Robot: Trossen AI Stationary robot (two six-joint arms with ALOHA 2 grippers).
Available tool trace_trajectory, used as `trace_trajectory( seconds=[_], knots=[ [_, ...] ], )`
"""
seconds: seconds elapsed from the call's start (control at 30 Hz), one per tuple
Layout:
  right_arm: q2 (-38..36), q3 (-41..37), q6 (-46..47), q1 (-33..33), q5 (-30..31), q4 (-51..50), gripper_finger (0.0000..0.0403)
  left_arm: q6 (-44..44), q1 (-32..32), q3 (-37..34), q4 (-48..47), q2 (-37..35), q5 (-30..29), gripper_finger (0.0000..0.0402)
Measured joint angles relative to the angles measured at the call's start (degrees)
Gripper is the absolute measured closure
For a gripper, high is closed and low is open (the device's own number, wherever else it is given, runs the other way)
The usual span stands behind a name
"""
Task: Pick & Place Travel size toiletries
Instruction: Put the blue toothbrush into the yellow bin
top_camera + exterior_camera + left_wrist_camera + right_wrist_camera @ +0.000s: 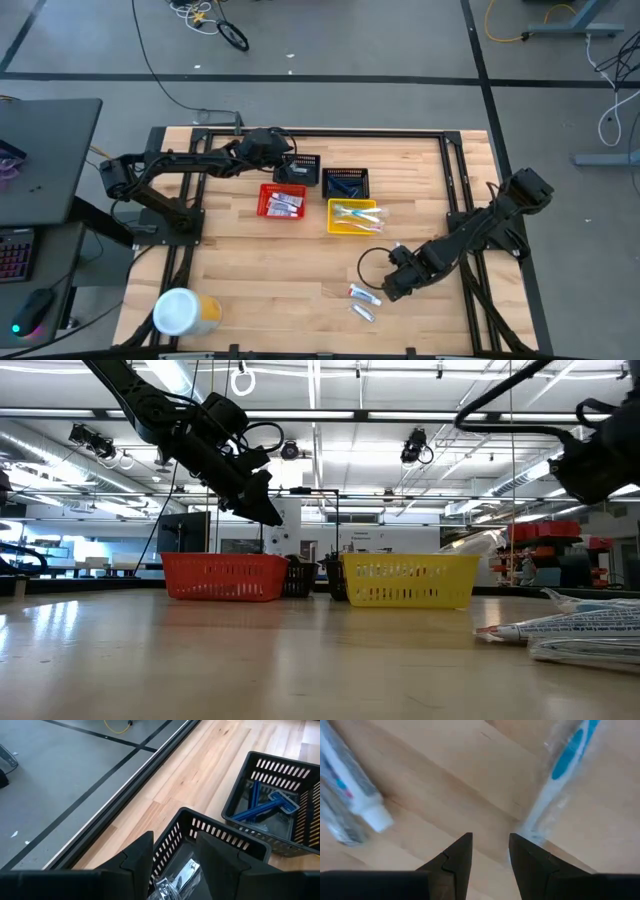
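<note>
White tubes (364, 294) lie loose on the wood at the lower centre of the high view, and your right gripper (392, 285) hangs just to their right, fingers apart and holding nothing. In its wrist view a clear-wrapped toothbrush (559, 780) runs lengthwise ahead of the fingertips, apparently a little off-centre. The left gripper (286, 163), also parted and empty, waits over a black basket (301, 170) at upper centre. No writing is legible.
</note>
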Motion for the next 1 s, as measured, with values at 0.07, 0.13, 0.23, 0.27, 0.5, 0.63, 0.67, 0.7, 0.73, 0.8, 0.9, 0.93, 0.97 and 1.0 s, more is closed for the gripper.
trace_trajectory(
  seconds=[0.07, 0.13, 0.23, 0.27, 0.5, 0.63, 0.67, 0.7, 0.73, 0.8, 0.9, 0.93, 0.97, 1.0],
  knots=[
    [-0.04, 0.14, -0.48, -0.88, -0.71, -0.31, 0.0268, -0.06, -0.01, -0.02, 0.14, 0.00, 0.00, 0.0242],
    [-0.03, 0.14, -0.52, -1.44, -0.35, -1.93, 0.0268, -0.11, -0.02, 0.00, 0.20, 0.00, 0.00, 0.0242],
    [-0.03, 0.14, -0.32, -2.22, 1.99, -3.88, 0.0268, -0.51, 0.00, 0.00, 0.20, 0.00, 0.01, 0.0242],
    [-0.03, 0.14, -0.39, -2.52, 2.60, -4.68, 0.0268, -0.56, -0.02, 0.00, 0.22, 0.00, 0.02, 0.0242],
    [-0.05, -1.68, 3.17, -2.78, 4.33, -6.32, 0.0268, -0.35, -0.01, 0.00, 0.20, 0.00, 0.00, 0.0242],
    [-0.05, -5.76, 6.99, -2.83, 4.85, 0.20, 0.0268, -0.13, -0.02, 0.00, 0.20, 0.00, 0.01, 0.0242],
    [-0.29, -6.75, 8.10, -2.82, 5.10, 1.77, 0.0268, -0.13, -0.02, 0.00, 0.20, 0.00, 0.01, 0.0242],
    [-0.45, -7.91, 9.27, -2.81, 5.32, 3.17, 0.0268, -0.15, -0.02, 0.00, 0.20, 0.00, 0.02, 0.0242],
    [-0.68, -8.75, 10.36, -2.81, 5.37, 4.11, 0.0268, -0.12, -0.02, 0.00, 0.19, 0.00, 0.00, 0.0242],
    [-0.58, -9.40, 10.84, -2.81, 5.37, 4.06, 0.0270, -0.08, 0.00, -0.02, 0.20, 0.00, 0.02, 0.0242],
    [-0.29, -8.85, 9.38, -2.81, 5.48, 1.51, 0.0290, -0.06, -0.02, 0.00, 0.34, 0.00, 0.02, 0.0242],
    [-0.27, -8.75, 8.84, -2.81, 5.48, 1.00, 0.0302, -0.05, -0.02, -0.01, 0.39, 0.00, 0.02, 0.0242],
    [-0.32, -8.70, 8.08, -2.81, 5.51, 0.77, 0.0316, -0.02, -0.02, -0.01, 0.49, 0.00, 0.02, 0.0242],
    [-0.32, -8.51, 7.25, -2.82, 5.56, 0.67, 0.0330, -0.03, -0.02, -0.01, 0.50, 0.00, 0.02, 0.0242]
  ],
)
